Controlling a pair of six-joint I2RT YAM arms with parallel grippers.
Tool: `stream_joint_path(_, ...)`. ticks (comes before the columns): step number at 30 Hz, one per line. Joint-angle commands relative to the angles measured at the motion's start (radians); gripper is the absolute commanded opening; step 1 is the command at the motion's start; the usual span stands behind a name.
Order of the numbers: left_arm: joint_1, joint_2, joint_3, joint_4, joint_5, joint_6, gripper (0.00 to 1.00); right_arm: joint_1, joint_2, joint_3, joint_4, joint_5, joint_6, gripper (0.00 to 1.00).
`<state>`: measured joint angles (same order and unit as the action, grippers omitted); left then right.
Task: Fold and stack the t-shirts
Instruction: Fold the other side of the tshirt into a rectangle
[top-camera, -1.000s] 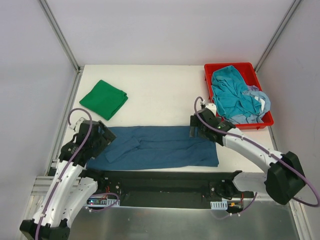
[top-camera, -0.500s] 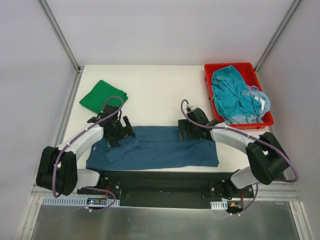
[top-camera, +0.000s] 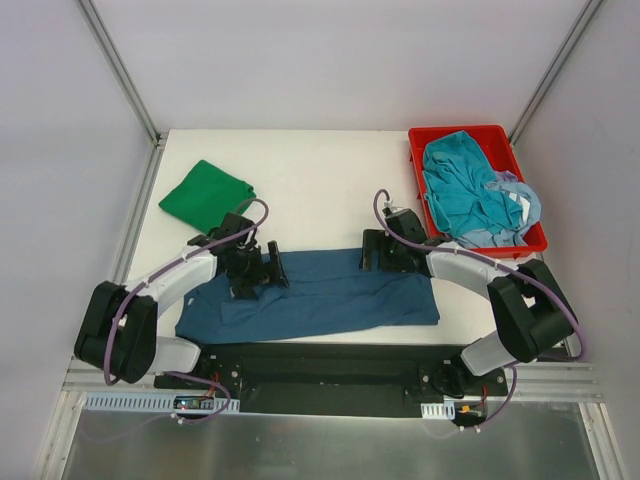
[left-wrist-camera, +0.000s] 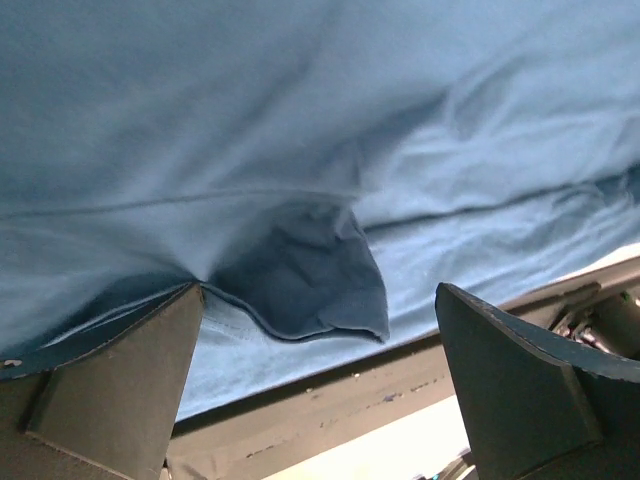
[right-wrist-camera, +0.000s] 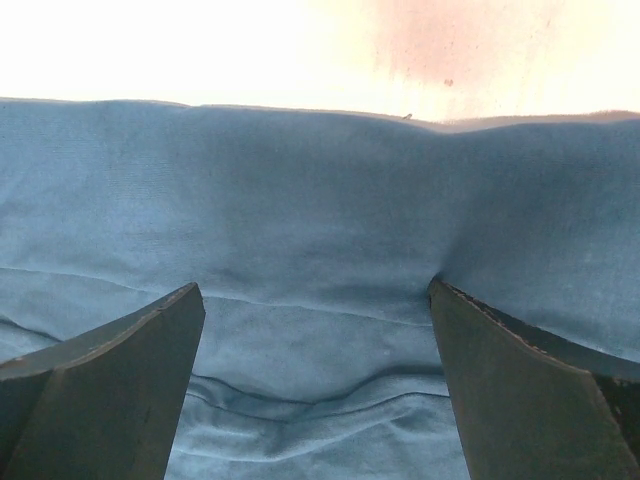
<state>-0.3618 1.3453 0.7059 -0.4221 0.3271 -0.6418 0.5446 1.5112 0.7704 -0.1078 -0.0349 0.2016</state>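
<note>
A dark navy-blue t-shirt (top-camera: 330, 295) lies as a long folded strip across the near part of the white table (top-camera: 320, 185). My left gripper (top-camera: 262, 270) is open and low over the strip's left part, fingers pressed on the cloth. In the left wrist view the gripper (left-wrist-camera: 318, 300) straddles a darker folded flap (left-wrist-camera: 300, 280) of the shirt. At the strip's far edge, right of middle, my right gripper (top-camera: 376, 252) stands open with flat blue cloth (right-wrist-camera: 300, 180) between its fingers (right-wrist-camera: 130, 380). A bright green t-shirt (top-camera: 207, 196) lies folded at the left.
A red tray (top-camera: 420, 165) at the back right holds a crumpled teal shirt (top-camera: 460, 185) and a pale blue one (top-camera: 515, 205). A black base plate (top-camera: 320, 365) runs along the near table edge, close to the navy shirt's near hem. Grey walls enclose three sides.
The left arm swung in from the shirt's left end and moved right along it. The shirt's left end looks much the same. The right gripper shifted slightly left along the far edge.
</note>
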Motion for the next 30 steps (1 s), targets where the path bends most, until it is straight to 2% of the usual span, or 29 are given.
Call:
stream_joint_path(1,-0.029,-0.133,-0.008,-0.018,0.067,0.021,0.99,-0.006,0.006,-0.033,0.002,-0.04,0.015,0.97)
stream_joint_path(6,-0.045,-0.277,0.006,-0.021,0.124,0.065,0.99,-0.015,0.0,-0.04,0.0,-0.037,0.012,0.97)
stream_joint_path(8,-0.045,-0.299,0.027,-0.023,0.02,0.033,0.99,-0.018,0.003,-0.04,0.002,-0.037,0.012,0.97)
stream_joint_path(10,-0.043,-0.275,0.053,-0.021,-0.153,0.004,0.99,-0.017,0.007,-0.036,0.003,-0.045,0.012,0.97)
stream_joint_path(12,-0.04,-0.212,0.092,-0.027,-0.218,-0.005,0.99,-0.017,0.014,-0.034,0.003,-0.06,0.012,0.97)
stream_joint_path(18,-0.048,0.001,0.118,-0.04,-0.071,0.013,0.99,-0.02,0.001,-0.037,-0.001,-0.054,0.012,0.97)
stream_joint_path(21,-0.078,0.052,0.11,-0.086,-0.031,0.021,0.99,-0.02,-0.008,-0.042,-0.01,-0.046,0.009,0.97)
stream_joint_path(30,-0.322,-0.141,0.017,-0.167,0.027,-0.05,0.99,-0.023,-0.039,-0.039,-0.056,-0.007,-0.004,0.97)
